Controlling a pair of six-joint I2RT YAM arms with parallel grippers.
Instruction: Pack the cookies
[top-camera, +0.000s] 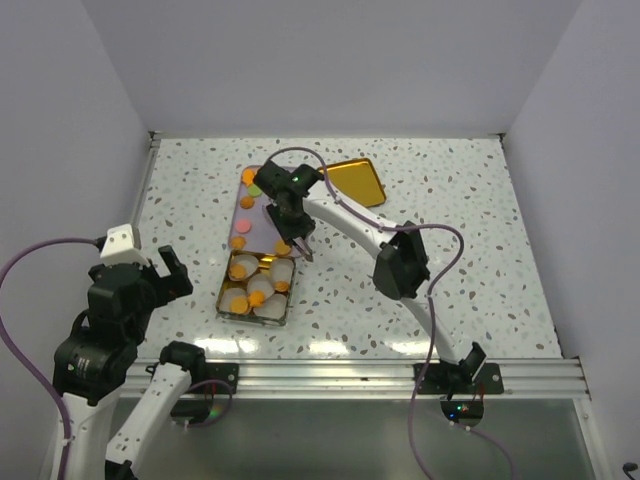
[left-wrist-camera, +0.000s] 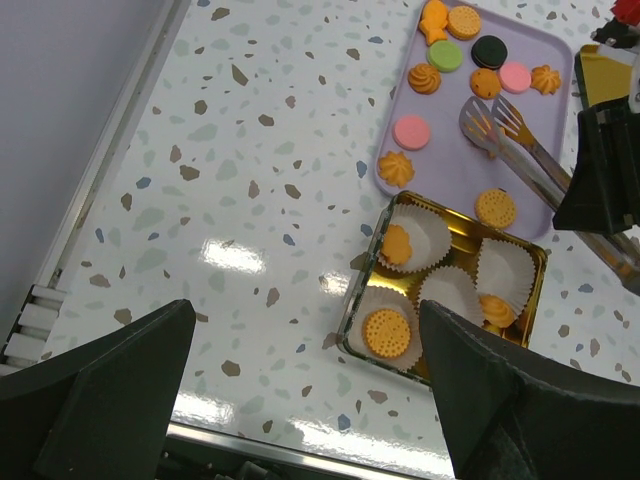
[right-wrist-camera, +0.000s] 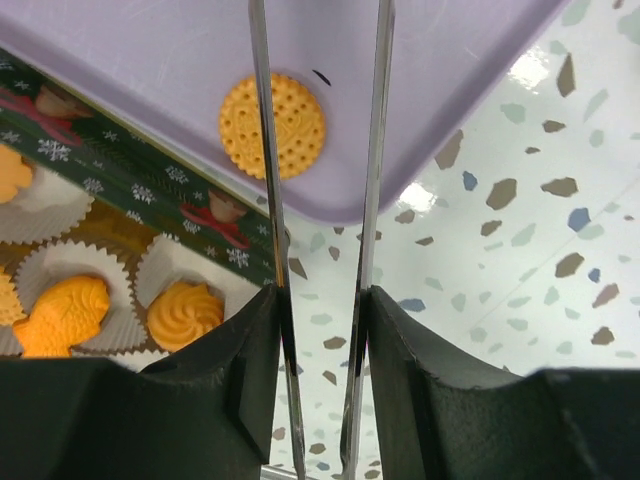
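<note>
clamping shiny metal tongs (right-wrist-camera: 262, 150) in my right gripper (right-wrist-camera: 320, 300), i am holding them above a round dotted cookie (right-wrist-camera: 295, 125).

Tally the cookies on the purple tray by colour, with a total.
Orange cookies: 7
Pink cookies: 2
Green cookie: 1
Black cookie: 1
Total on the purple tray: 11 in view; the tongs may hide more.
</note>
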